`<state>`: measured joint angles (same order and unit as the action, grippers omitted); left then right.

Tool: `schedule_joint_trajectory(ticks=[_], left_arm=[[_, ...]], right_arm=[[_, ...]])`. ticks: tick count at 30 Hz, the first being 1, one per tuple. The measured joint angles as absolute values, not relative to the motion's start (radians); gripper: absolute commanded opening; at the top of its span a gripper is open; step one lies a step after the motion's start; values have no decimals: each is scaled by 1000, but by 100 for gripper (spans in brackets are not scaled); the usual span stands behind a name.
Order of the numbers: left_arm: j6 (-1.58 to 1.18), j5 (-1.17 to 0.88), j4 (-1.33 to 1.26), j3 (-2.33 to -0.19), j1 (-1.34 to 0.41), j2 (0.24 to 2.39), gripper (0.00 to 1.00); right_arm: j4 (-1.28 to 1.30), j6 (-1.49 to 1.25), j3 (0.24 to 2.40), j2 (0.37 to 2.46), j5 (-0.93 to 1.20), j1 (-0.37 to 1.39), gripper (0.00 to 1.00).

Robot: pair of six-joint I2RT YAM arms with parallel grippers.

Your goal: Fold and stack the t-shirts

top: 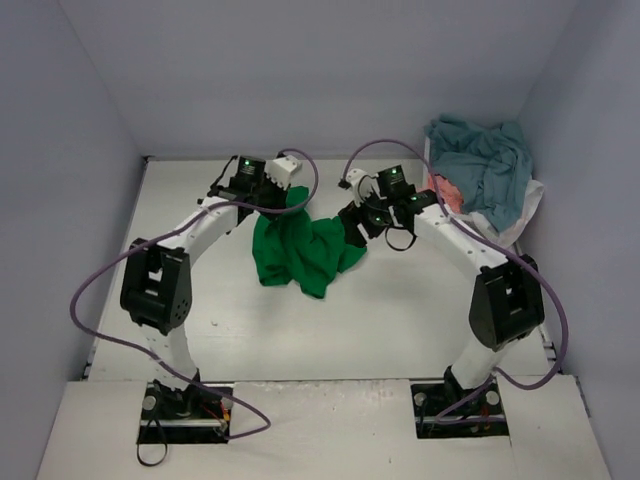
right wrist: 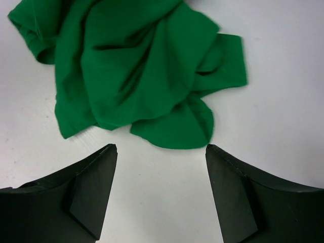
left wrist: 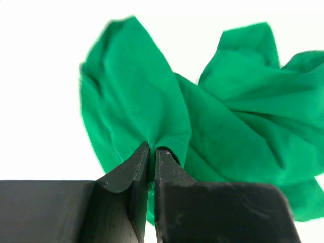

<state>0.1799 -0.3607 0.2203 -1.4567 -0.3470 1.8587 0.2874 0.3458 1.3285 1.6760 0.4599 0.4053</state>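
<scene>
A bright green t-shirt (top: 300, 250) lies crumpled in the middle of the white table. My left gripper (top: 272, 200) is shut on a fold at its upper left edge; in the left wrist view the green cloth (left wrist: 152, 116) bunches between the closed gripper (left wrist: 152, 148). My right gripper (top: 352, 228) is open and empty just right of the shirt; in the right wrist view the gripper (right wrist: 161, 150) hovers over bare table just short of the shirt's edge (right wrist: 174, 129). More t-shirts, a teal one (top: 482, 165) and a salmon pink one (top: 452, 192), sit heaped at the back right.
The heap rests in a white basket (top: 528, 205) against the right wall. Grey walls enclose the table on three sides. Purple cables loop from both arms.
</scene>
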Motion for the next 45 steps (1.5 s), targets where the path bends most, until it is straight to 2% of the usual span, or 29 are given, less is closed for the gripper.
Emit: schedule_joint_trajectory(ticks=[9,15,29,33,45], left_arm=[[199,-316,299,-1525,-347,1575,0],[206,-294,330,-1499,-347,1461,0],[209,-269,388,-1425,-345,1441,0],[209,-267,394,-1425,-343,1441,0],[226,-267,395,-1425,-326,1441,0]], right_arm=[[276,364,1322,1782,461,591,70],[273,369,1322,1856,440,706,68],[250,372,1380,1961,382,900,67],[228,371,1381,2020,324,916,67],[183,364,1382,2023,188,890,65]])
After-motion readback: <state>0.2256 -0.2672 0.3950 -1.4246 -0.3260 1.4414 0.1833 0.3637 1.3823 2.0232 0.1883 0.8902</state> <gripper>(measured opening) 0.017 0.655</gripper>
